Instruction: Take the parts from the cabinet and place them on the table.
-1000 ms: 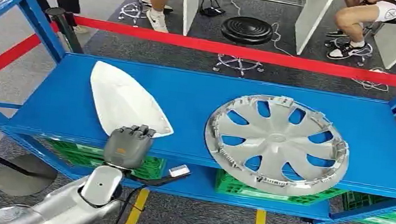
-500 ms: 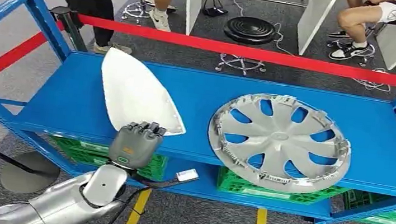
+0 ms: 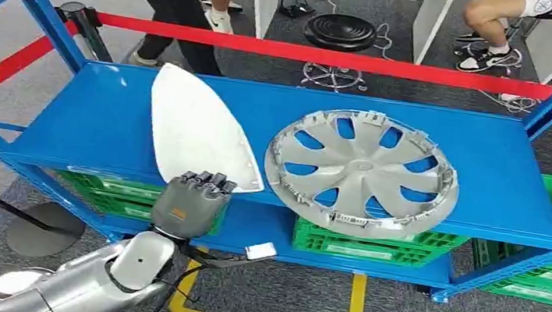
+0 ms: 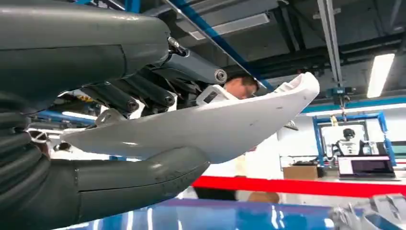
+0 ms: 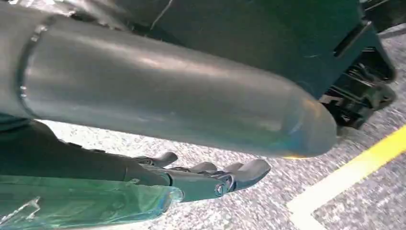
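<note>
Blue steel shelving point(image 3: 490, 180) fills our view, grey carpet and a red barrier tape point(image 3: 331, 56) behind it. Above its top shelf is a smooth white teardrop-shaped plastic cover point(image 3: 197, 127), and our left hand point(image 3: 191, 201) holds its near edge, thumb under and fingers over, as the wrist view shows. Compared with a second ago, the cover's far end has tipped up and it sits nearer the silver multi-spoke plastic hubcap point(image 3: 361, 177), though our camera has shifted too, so part of that may be apparent. We judge the lift has begun. Our right hand point(image 5: 210, 179) hangs over the floor, fingers seemingly loosely extended, holding nothing.
</note>
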Robot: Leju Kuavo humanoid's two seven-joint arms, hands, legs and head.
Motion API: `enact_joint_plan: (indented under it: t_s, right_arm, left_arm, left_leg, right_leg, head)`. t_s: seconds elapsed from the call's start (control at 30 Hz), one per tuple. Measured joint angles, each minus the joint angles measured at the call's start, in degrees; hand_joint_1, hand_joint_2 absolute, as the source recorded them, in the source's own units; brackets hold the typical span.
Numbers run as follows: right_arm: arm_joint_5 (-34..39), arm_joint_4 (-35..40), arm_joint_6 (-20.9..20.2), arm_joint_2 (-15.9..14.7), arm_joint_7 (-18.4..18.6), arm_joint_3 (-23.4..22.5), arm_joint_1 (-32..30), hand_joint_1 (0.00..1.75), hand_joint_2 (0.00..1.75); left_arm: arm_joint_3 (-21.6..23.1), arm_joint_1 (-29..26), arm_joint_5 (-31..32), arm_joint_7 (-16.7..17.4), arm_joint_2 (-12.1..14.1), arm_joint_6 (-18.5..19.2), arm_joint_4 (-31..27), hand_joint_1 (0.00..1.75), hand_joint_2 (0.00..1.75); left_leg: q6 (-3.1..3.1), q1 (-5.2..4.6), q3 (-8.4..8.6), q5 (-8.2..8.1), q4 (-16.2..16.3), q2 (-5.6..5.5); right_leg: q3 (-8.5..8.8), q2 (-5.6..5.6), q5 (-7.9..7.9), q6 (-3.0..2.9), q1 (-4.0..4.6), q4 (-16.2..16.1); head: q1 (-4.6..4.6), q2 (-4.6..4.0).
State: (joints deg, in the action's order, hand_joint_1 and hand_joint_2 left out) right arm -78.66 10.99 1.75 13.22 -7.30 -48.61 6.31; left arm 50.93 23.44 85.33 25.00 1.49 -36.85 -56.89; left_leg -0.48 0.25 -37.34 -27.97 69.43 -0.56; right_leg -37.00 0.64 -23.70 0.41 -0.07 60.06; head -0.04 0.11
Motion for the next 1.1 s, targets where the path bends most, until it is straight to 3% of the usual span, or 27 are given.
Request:
enact_joint_plan:
  t_s: [0.03,0.07,0.1,0.2,0.23,0.27,0.33,0.37,0.4,0.43,0.47,0.5,0.53,0.6,0.63,0.7,0.73,0.77,0.8,0.87,0.9,0.93,1.0,1.03,1.07,1.1]
  right_arm:
    - [0.0,0.0,-0.4,-0.3,-0.2,0.0,0.1,0.00,0.00]
    - [0.0,0.0,-0.6,-0.4,-0.4,0.0,0.3,0.00,0.00]
    - [0.2,0.0,-0.7,-0.6,-0.6,0.0,0.5,0.00,0.00]
    - [0.6,0.0,-0.8,-0.9,-0.9,0.0,0.6,0.00,0.00]
    - [0.9,0.0,-0.8,-1.1,-1.0,0.0,0.5,0.00,0.00]
    - [1.2,0.0,-0.7,-1.2,-1.0,0.0,0.4,0.00,0.00]
    - [1.6,0.0,-0.8,-1.4,-1.0,-0.2,0.2,0.00,0.00]
    - [1.7,0.0,-0.8,-1.6,-1.0,-0.2,0.3,0.00,0.00]
    - [1.8,0.0,-0.8,-1.7,-1.0,-0.2,0.4,0.00,0.00]
    - [1.9,0.0,-0.8,-1.8,-1.0,-0.2,0.4,0.00,0.00]
    - [1.9,0.0,-0.8,-2.0,-1.0,-0.3,0.4,0.00,0.00]
    - [1.9,0.0,-0.8,-2.1,-1.0,-0.3,0.4,0.00,0.00]
    - [1.9,0.0,-0.8,-2.3,-1.0,-0.3,0.5,0.00,0.00]
    - [1.9,0.0,-0.7,-2.3,-1.1,-0.3,0.9,0.00,0.00]
    - [1.9,0.0,-0.7,-2.3,-1.1,-0.3,0.9,0.00,0.00]
    - [2.0,0.0,-0.7,-2.3,-1.1,-0.4,0.8,0.00,0.00]
    - [2.2,0.0,-0.7,-2.3,-1.1,-0.4,0.6,0.00,0.00]
    - [2.5,0.0,-0.6,-2.3,-1.1,-0.5,0.7,0.00,0.00]
    - [2.8,0.0,-0.2,-2.4,-1.1,-0.6,0.8,0.00,0.00]
    - [3.6,0.0,0.4,-2.6,-0.9,-0.8,0.8,0.00,0.00]
    - [3.9,0.0,0.8,-2.8,-0.7,-1.0,0.6,0.00,0.00]
    - [4.3,0.0,1.0,-3.0,-0.7,-1.3,0.5,0.00,0.00]
    - [4.6,0.0,1.4,-3.4,-0.6,-1.7,0.5,0.00,0.00]
    - [4.7,0.0,1.5,-3.6,-0.6,-1.9,0.5,0.00,0.00]
    - [4.8,0.0,1.6,-3.7,-0.6,-2.1,0.5,0.00,0.00]
    - [4.9,0.1,1.8,-3.9,-0.6,-2.2,0.5,0.00,0.00]
  left_arm:
    - [-0.1,0.1,0.0,-0.1,-0.2,0.0,0.0,1.62,1.75]
    - [-0.2,0.2,0.0,-0.2,-0.3,-0.1,-0.1,1.62,1.75]
    - [-0.4,0.2,0.0,-0.3,-0.5,-0.2,-0.3,1.62,1.75]
    - [-1.0,-0.2,0.0,-0.6,-0.7,-0.4,-0.3,1.62,1.75]
    - [-1.3,-0.4,0.0,-0.6,-0.7,-0.4,-0.3,1.62,1.75]
    - [-1.5,-0.5,0.0,-0.6,-0.7,-0.4,-0.3,1.62,1.75]
    - [-1.6,-0.7,0.0,-0.6,-0.7,-0.5,-0.3,1.62,1.75]
    - [-1.7,-0.9,0.0,-0.6,-0.7,-0.5,-0.3,1.62,1.75]
    - [-1.7,-1.1,0.0,-0.6,-0.7,-0.5,-0.3,1.62,1.75]
    - [-1.7,-1.3,0.0,-0.6,-0.7,-0.5,-0.3,1.62,1.75]
    - [-1.7,-1.5,0.0,-0.6,-0.6,-0.5,-0.3,1.62,1.75]
    - [-1.7,-1.6,0.0,-0.6,-0.6,-0.5,-0.3,1.62,1.75]
    - [-1.7,-1.6,0.0,-0.6,-0.6,-0.5,-0.3,1.62,1.75]
    - [-2.0,-1.6,0.0,-0.6,-0.5,-0.5,-0.4,1.62,1.75]
    - [-2.2,-1.7,0.0,-0.6,-0.5,-0.5,-0.4,1.62,1.75]
    - [-2.3,-1.7,0.0,-0.6,-0.5,-0.5,-0.4,1.62,1.75]
    - [-2.5,-1.9,0.0,-0.6,-0.4,-0.5,-0.4,1.62,1.75]
    - [-2.6,-2.1,0.0,-0.6,-0.3,-0.5,-0.4,1.62,1.75]
    - [-2.7,-2.2,0.0,-0.6,-0.3,-0.5,-0.4,1.62,1.75]
    - [-2.8,-2.3,0.0,-0.5,-0.2,-0.3,-0.5,1.62,1.75]
    - [-2.7,-2.5,0.0,-0.2,-0.2,-0.3,-0.5,1.62,1.75]
    - [-2.7,-2.8,0.0,0.1,-0.1,-0.2,-0.5,1.62,1.75]
    - [-2.5,-3.0,0.0,0.5,0.1,-0.1,-0.5,1.62,1.75]
    - [-2.4,-3.0,0.0,0.8,0.2,-0.1,-0.6,1.62,1.75]
    - [-2.3,-2.9,0.0,1.1,0.3,0.1,-0.9,1.62,1.75]
    - [-2.2,-2.7,0.0,1.2,0.3,0.1,-1.1,1.62,1.75]
  left_leg:
    - [0.58,-0.27,3.33,1.02,-4.5,0.00]
    - [1.13,-0.62,6.73,0.08,-9.0,0.02]
    - [1.15,-0.74,8.23,-0.55,-12.1,0.00]
    - [1.17,-1.34,7.37,0.54,-12.7,-0.07]
    - [1.45,-0.89,7.17,1.36,-13.3,0.12]
    - [1.76,-0.97,6.52,1.98,-13.3,0.28]
    - [2.34,-0.94,5.20,3.19,-13.3,0.30]
    - [2.38,-0.95,4.38,3.81,-13.3,0.35]
    - [2.31,-0.95,3.47,4.51,-13.2,0.44]
    - [2.24,-0.92,2.62,5.17,-13.2,0.49]
    - [2.08,-0.83,1.76,5.83,-13.2,0.49]
    - [1.87,-0.73,0.96,6.47,-13.2,0.49]
    - [1.59,-0.60,0.22,7.08,-13.1,0.46]
    - [0.83,-0.83,-0.78,8.03,-12.6,0.31]
    - [0.60,-0.93,-0.71,8.62,-12.6,0.36]
    - [0.18,-0.75,-0.77,9.40,-12.7,0.36]
    - [-0.14,-0.65,-0.97,9.83,-12.7,0.35]
    - [-0.52,-0.60,-1.52,7.60,-12.0,0.37]
    - [-0.84,-0.56,-2.19,3.48,-9.5,0.37]
    - [-1.20,-0.40,-4.02,-3.51,-0.9,0.37]
    - [-1.25,-0.36,-4.56,-4.67,3.0,0.36]
    - [-1.25,-0.33,-4.40,-4.03,5.0,0.37]
    - [-1.08,-0.24,-1.60,0.03,3.2,0.36]
    - [-0.90,-0.19,1.58,1.80,-0.9,0.36]
    - [-0.77,-0.12,5.05,1.97,-5.5,0.36]
    - [-0.63,-0.31,8.76,-0.13,-10.9,0.32]
  right_leg:
    - [-0.39,0.01,0.43,0.10,0.06,0.0]
    - [-0.68,0.01,0.82,0.24,0.10,0.0]
    - [-0.94,0.00,1.22,0.58,0.29,0.0]
    - [-1.34,-0.06,3.02,1.68,-0.33,-0.7]
    - [-1.76,-0.04,2.87,1.99,-0.42,-0.6]
    - [-2.33,-0.12,0.35,2.17,-0.47,0.5]
    - [-4.27,-0.15,-6.53,2.66,-0.50,7.8]
    - [-5.35,-0.15,-8.87,2.88,-0.49,12.4]
    - [-5.90,-0.15,-9.91,3.14,-0.49,16.2]
    - [-5.28,-0.17,-8.94,3.31,-0.51,17.2]
    - [-3.56,-0.19,-6.78,3.40,-0.55,15.9]
    - [-0.97,-0.19,-4.55,3.45,-0.60,12.8]
    - [2.46,-0.20,-3.35,3.57,-0.66,8.3]
    - [9.33,-0.01,-6.70,3.62,-0.51,-1.7]
    - [8.84,0.22,-6.85,2.59,-0.42,-1.7]
    - [7.88,0.14,-6.63,1.94,-0.18,-1.3]
    - [7.33,-0.08,-5.94,1.09,-0.51,-1.5]
    - [7.00,-0.25,-5.31,0.43,-0.50,-1.5]
    - [6.56,-0.23,-4.54,0.08,-0.50,-1.5]
    - [4.70,-0.27,-2.95,-0.07,-0.43,-1.4]
    - [3.78,-0.33,-2.32,-0.08,-0.39,-1.4]
    - [2.96,-0.44,-1.73,-0.05,-0.35,-1.3]
    - [1.32,-0.48,-0.62,0.21,-0.29,-1.3]
    - [0.63,-0.46,-0.05,0.45,-0.28,-1.2]
    - [0.28,-0.40,0.41,0.71,-0.29,-1.2]
    - [-0.11,-0.35,0.81,1.07,-0.01,-1.1]
  head:
    - [0.00,-0.02]
    - [-0.02,0.00]
    - [0.11,0.00]
    - [0.09,-0.02]
    - [0.00,-0.02]
    - [0.09,-0.02]
    - [0.44,-0.02]
    - [0.28,-0.02]
    - [0.46,-0.02]
    - [0.33,-0.02]
    - [0.46,-0.02]
    - [0.37,-0.02]
    - [0.42,-0.02]
    - [0.59,0.00]
    - [0.37,0.00]
    - [0.32,-0.02]
    - [0.37,0.00]
    - [0.28,-0.02]
    - [0.04,-0.02]
    - [-0.02,-0.02]
    - [0.00,-0.02]
    - [-0.02,-0.02]
    - [-0.02,-0.02]
    - [0.00,-0.02]
    - [-0.02,-0.02]
    - [-0.02,-0.02]
